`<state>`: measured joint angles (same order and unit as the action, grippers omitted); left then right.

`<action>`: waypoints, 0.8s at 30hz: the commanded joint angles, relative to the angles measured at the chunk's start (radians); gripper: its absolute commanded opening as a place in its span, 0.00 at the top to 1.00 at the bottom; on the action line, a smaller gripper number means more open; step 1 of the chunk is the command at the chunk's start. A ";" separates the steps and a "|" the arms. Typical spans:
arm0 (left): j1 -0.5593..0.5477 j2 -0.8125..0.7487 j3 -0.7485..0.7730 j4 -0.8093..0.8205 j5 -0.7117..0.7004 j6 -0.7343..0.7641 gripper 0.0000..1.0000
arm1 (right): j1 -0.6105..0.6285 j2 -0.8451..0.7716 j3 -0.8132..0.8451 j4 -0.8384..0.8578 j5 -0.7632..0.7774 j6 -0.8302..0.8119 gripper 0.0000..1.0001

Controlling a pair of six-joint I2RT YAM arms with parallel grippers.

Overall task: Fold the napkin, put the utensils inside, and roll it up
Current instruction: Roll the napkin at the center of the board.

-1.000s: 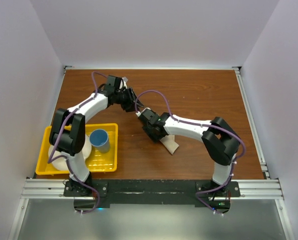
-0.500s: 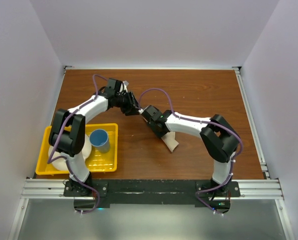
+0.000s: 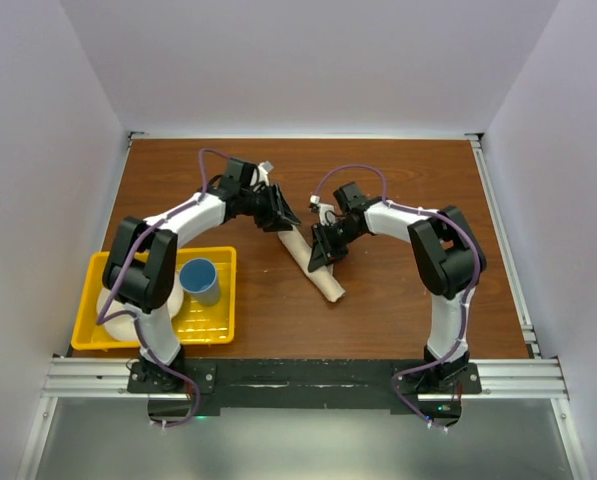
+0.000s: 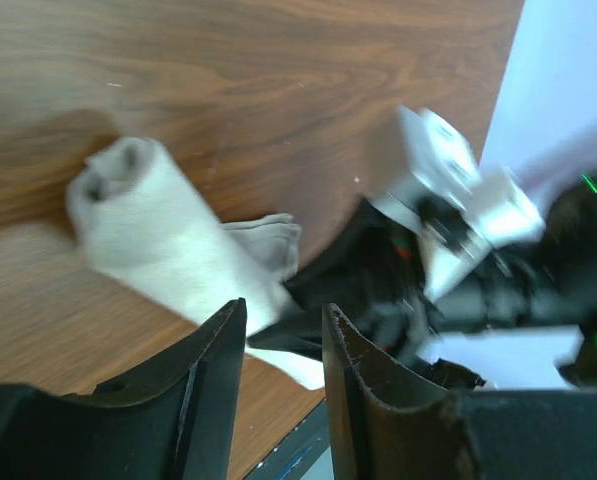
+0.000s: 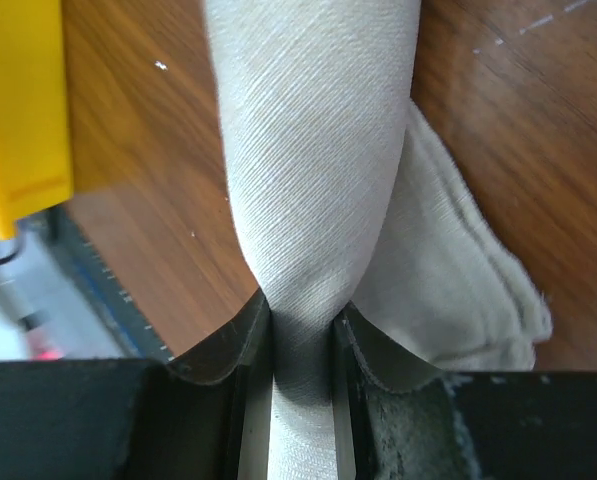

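Observation:
The napkin (image 3: 323,280) is a beige roll lying slantwise at the middle of the table. My right gripper (image 3: 318,252) is shut across the roll's middle; in the right wrist view the cloth (image 5: 313,150) is pinched thin between the jaws of that gripper (image 5: 300,312), with a loose folded layer (image 5: 458,300) beside it. My left gripper (image 3: 284,216) hovers at the roll's far end. In the left wrist view that gripper (image 4: 283,318) stands open with nothing between its jaws, and the roll's open end (image 4: 128,200) lies beyond them. The utensils are hidden.
A yellow tray (image 3: 218,330) sits at the near left, holding a blue cup (image 3: 200,278) and a white plate (image 3: 128,308). The tray's corner (image 5: 18,100) shows in the right wrist view. White walls close in the table on three sides.
My right arm has turned its wrist almost in place at the roll and shut on it. The left gripper has shifted slightly right. More of the roll now shows.

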<state>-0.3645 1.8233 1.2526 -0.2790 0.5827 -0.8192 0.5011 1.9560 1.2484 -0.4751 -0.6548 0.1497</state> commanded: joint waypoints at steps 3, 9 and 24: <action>-0.086 0.073 0.031 0.103 0.045 -0.040 0.61 | -0.067 0.096 0.012 -0.006 -0.231 -0.010 0.86; -0.090 0.146 0.044 0.123 0.003 -0.009 0.62 | -0.084 0.119 0.046 -0.068 -0.159 -0.039 0.84; -0.040 0.258 0.034 0.139 -0.021 0.045 0.65 | -0.001 -0.159 0.066 -0.284 0.204 -0.049 0.45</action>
<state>-0.4229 2.0510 1.2873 -0.1486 0.6254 -0.8192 0.4564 1.9068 1.2903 -0.6445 -0.6010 0.1146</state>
